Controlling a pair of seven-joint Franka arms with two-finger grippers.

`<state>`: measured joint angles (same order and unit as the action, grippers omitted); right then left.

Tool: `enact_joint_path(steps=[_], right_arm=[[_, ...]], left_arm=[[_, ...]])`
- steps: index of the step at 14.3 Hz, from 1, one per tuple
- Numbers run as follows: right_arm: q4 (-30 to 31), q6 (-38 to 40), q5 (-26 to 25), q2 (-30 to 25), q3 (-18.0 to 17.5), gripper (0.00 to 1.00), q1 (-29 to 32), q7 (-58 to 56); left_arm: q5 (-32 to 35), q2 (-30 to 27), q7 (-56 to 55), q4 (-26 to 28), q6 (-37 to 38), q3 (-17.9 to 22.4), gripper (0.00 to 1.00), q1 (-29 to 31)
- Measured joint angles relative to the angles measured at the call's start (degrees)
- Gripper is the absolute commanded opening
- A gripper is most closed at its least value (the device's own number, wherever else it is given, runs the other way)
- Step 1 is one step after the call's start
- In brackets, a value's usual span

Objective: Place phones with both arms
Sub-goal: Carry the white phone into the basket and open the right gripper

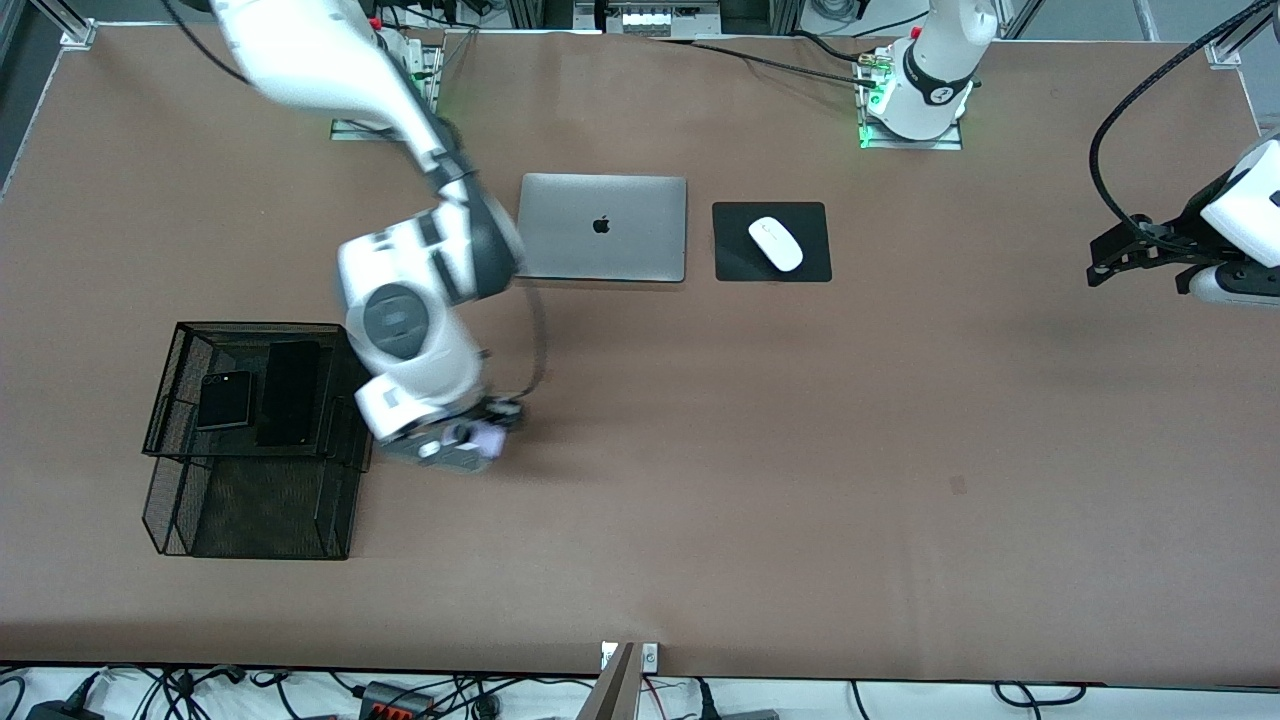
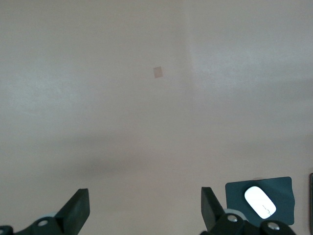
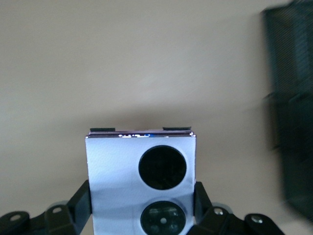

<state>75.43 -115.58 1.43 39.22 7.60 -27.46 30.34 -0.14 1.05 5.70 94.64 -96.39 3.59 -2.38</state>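
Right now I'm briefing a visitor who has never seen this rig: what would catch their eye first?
First, the right gripper, beside the black mesh tray, its fingers clamping the lilac-white flip phone with two black circles. Next, the long black slab and the squarish black flip phone lying in that tray. The left gripper waits open at the left arm's end of the table.

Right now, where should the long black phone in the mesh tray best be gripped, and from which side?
Grip the long black phone across its long edges, mid-length, probably from straight above: it lies flat, and the mesh tray walls block the sides. The black flip phone lies close beside it. The right pincer holds the lilac phone beside the tray; the open left pincer waits.
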Motion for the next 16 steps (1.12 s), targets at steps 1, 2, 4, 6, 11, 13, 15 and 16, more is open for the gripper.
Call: enact_joint_path(steps=[1, 2, 4, 6, 11, 13, 15, 16], right_arm=[[-0.06, 0.17, 0.0, -0.05, 0.09, 0.21, 2.64, -3.99], [-0.06, 0.2, 0.0, -0.03, 0.13, 0.21, 5.04, -7.58], [-0.13, 0.2, 0.0, -0.02, 0.18, 0.21, 9.08, -13.71], [-1.19, 0.15, -0.01, -0.03, 0.29, 0.21, 12.05, -19.47], [-2.74, -0.71, -0.01, 0.62, 0.61, 0.21, 17.94, -33.44], [-2.72, -2.45, -0.04, 2.27, 0.61, 0.21, 19.6, -36.63], [-2.97, -4.4, -0.58, 3.9, 0.62, 0.21, 20.43, -38.31], [-2.96, -5.5, -1.17, 4.75, 0.62, 0.21, 20.69, -39.03]], left_arm=[[0.0, 0.0, 0.0, -0.01, 0.01, 0.0, 1.0, 0.0], [0.0, 0.0, 0.0, -0.01, 0.01, 0.0, 1.0, 0.0], [0.0, 0.0, 0.0, -0.01, 0.02, 0.01, 1.0, 0.02], [0.0, 0.0, 0.0, -0.03, 0.03, 0.02, 1.0, 0.04], [0.0, 0.0, 0.0, -0.03, 0.04, 0.17, 1.0, 0.33], [0.0, -0.01, 0.0, -0.05, 0.04, 0.2, 1.0, 0.49], [0.01, -0.01, -0.03, -0.14, 0.04, 0.31, 1.0, 0.56], [0.02, -0.01, -0.02, -0.18, 0.04, 0.55, 1.0, 0.74]])
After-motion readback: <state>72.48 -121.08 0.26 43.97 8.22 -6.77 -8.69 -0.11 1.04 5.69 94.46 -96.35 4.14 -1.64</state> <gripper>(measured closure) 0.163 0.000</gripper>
